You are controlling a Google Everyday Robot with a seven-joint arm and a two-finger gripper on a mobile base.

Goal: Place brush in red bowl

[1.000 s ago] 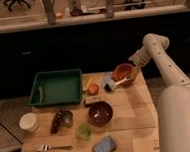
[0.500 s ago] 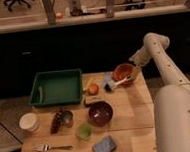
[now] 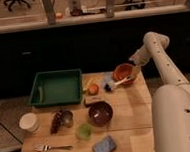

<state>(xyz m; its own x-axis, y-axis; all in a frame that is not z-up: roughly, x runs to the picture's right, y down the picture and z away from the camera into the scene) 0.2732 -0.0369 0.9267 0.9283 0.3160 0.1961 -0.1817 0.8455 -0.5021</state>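
Note:
The red bowl [image 3: 124,72] stands at the back right of the wooden table [image 3: 137,112]. The brush [image 3: 117,82] lies tilted against the bowl. Its white handle rests on the bowl's front rim, and its dark bluish head is down on the table just left of the bowl. My gripper [image 3: 134,63] is at the end of the white arm, right at the bowl's far right rim, above the handle's upper end. I cannot tell if it touches the handle.
A green tray [image 3: 56,87] sits at the back left, with an orange fruit [image 3: 92,89] beside it. In front are a dark purple bowl [image 3: 100,113], a green cup [image 3: 84,131], a blue sponge [image 3: 104,146], a fork [image 3: 53,147], a white cup [image 3: 28,122] and a metal can [image 3: 66,117].

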